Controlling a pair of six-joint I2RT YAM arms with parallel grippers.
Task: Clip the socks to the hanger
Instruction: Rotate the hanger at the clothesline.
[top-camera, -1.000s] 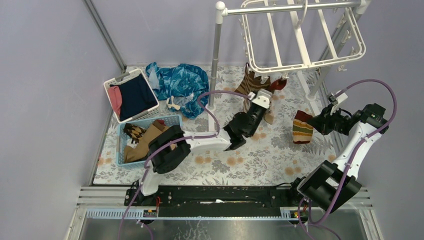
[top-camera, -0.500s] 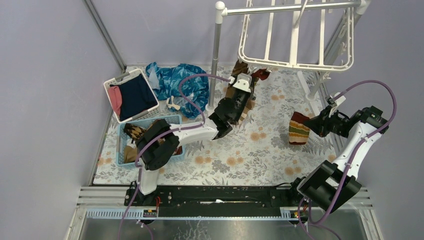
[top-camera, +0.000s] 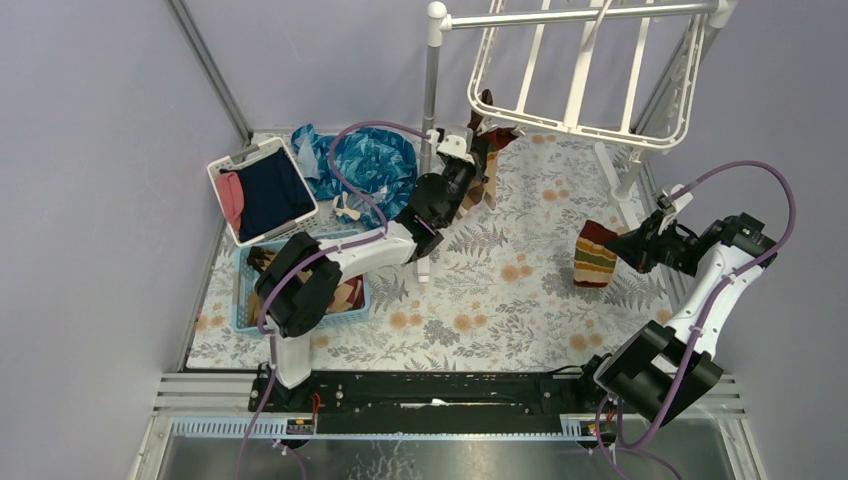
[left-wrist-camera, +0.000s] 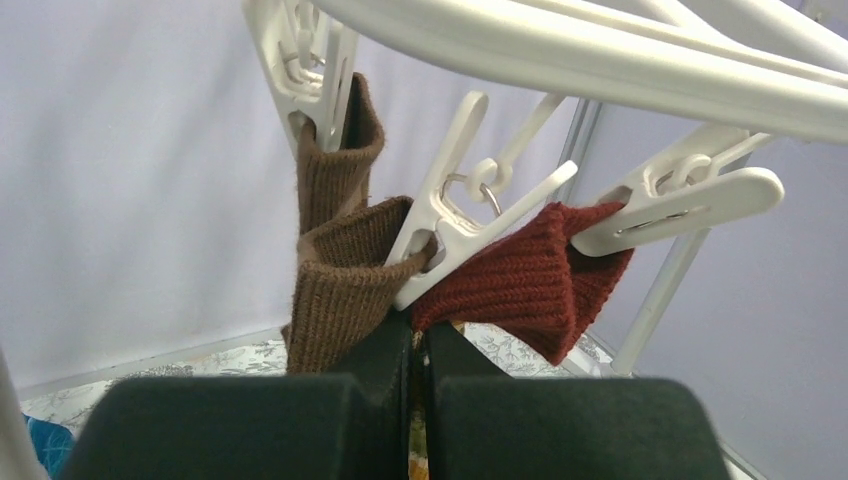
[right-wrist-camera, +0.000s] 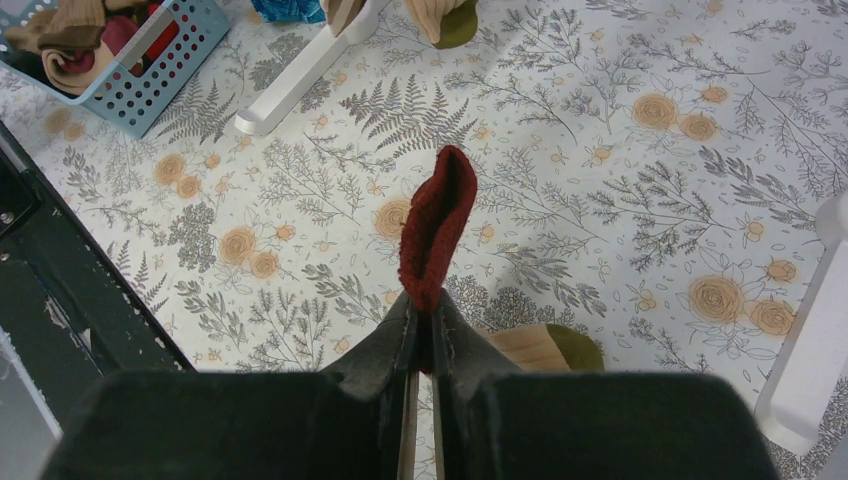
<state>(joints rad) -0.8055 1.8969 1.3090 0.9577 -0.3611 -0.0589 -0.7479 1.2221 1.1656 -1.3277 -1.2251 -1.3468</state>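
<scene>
Cloth surface: floral cloth (top-camera: 520, 290) covers the table; plain lilac walls stand on three sides.
Rack: pole (top-camera: 432, 90) stands upright at the far side; hanger (top-camera: 575, 124) sits high beside it, tilted.
Count, arms: two.
Count, baskets: two, at the left. White basket (top-camera: 245, 153) holds navy and pink clothes; blue basket (top-camera: 243, 290) holds socks, number not readable.
Count, loose cloth: one blue cloth (top-camera: 365, 160), just beyond the baskets.
Count, clips: three clips (left-wrist-camera: 455, 235) in the left wrist view; brown knit (left-wrist-camera: 345, 280) in two, red knit (left-wrist-camera: 530, 280) in the third.
Left gripper (left-wrist-camera: 418, 335): fingers pressed together, tips just under the middle clip, between brown knit and red knit. Whether they pinch fabric cannot be told.
Right gripper (right-wrist-camera: 422, 318): fingers clamped on the dark red cuff of the striped sock (top-camera: 594, 255). The cuff stands up past the tips; the body hangs below, over the floral cloth, well apart from the hanger.
</scene>
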